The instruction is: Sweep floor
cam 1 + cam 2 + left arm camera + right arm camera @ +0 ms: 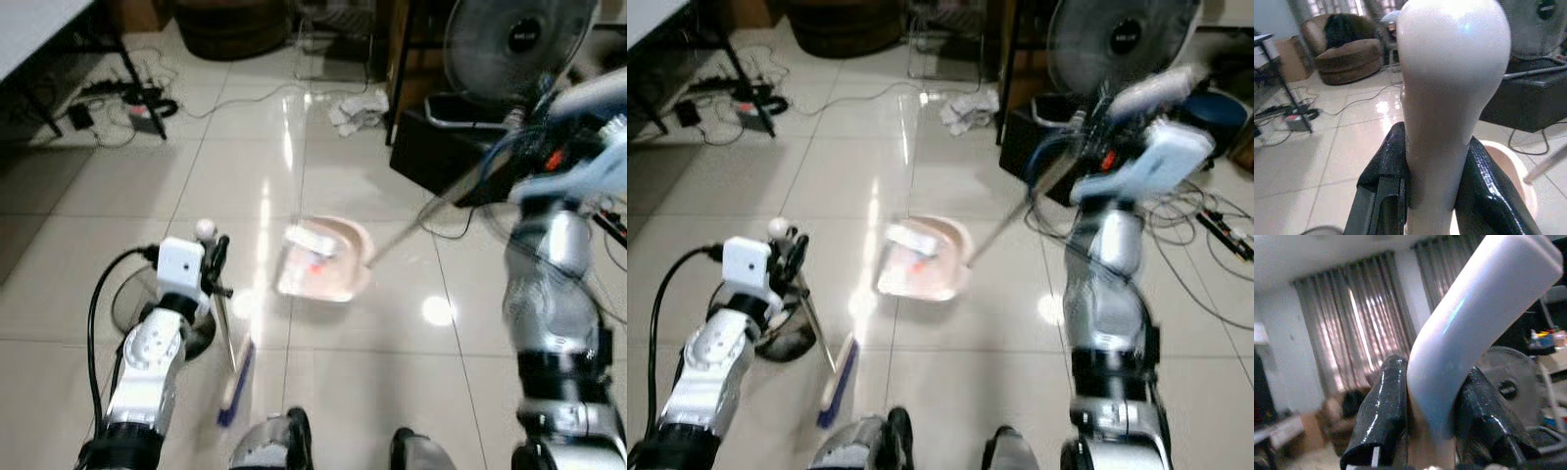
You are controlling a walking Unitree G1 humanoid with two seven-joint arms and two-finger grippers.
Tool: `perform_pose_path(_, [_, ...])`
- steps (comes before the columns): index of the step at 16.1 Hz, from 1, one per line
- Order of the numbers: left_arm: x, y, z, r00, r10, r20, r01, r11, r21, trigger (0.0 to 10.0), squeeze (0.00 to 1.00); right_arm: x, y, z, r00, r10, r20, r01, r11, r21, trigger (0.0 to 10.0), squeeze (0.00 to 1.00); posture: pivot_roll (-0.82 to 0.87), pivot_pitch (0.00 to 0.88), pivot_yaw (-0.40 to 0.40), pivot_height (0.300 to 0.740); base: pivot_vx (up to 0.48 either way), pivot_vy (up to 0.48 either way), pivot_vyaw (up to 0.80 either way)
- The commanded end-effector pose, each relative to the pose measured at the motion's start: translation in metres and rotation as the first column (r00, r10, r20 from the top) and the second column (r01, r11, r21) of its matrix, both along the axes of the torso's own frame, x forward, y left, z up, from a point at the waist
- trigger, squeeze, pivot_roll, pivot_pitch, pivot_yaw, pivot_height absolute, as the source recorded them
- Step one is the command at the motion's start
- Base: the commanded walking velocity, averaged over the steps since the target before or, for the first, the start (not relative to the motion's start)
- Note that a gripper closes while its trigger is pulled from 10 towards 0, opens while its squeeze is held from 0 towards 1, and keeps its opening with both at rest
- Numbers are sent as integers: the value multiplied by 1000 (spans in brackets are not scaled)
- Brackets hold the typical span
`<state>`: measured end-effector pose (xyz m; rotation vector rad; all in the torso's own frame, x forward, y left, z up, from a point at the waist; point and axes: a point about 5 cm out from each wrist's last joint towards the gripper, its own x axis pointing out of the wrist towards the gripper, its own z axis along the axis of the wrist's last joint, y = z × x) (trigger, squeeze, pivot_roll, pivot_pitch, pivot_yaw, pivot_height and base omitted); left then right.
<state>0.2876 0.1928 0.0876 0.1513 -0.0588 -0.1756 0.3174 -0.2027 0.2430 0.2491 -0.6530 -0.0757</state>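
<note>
Broom [235, 377] left of dustpan [328, 262]; fan [516, 44] behind, right.

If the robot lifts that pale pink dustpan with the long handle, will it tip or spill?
The pale pink plastic dustpan probably weighs little, so it should lift easily. The right gripper clamps the far end of its long handle, so the pan may swing. The wrappers lying loose inside could slide out if it tilts.

The right gripper [1432, 416] has its two glossy black fingers [1382, 416] clamped on a pale curved handle [1474, 318], which rises between them toward two o'clock. Behind hang grey curtains [1356, 328] with daylight showing through. A standing fan [1511, 382] sits at four o'clock, and a brown armchair [1339, 418] at eight o'clock.
</note>
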Motion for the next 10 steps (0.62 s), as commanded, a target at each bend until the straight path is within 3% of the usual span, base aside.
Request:
perform_pose_path(1, [-1,5,10,999,24,40,-25,999,21,10000,0,-3,0,22,997,11,78,-14,999,39,10000,0,29,53,81,740,0,0,581])
perform_pose_path(4, [-3,2,17,998,36,50,-37,999,23,10000,0,-3,-3,35,996,16,85,-23,997,76,10000,0,31,50,76,740,0,0,800])
perform_pose_path(10, [-5,0,19,999,33,39,-34,999,39,10000,0,-2,-7,36,998,16,60,-23,993,118,10000,0,38,43,75,740,0,0,800])
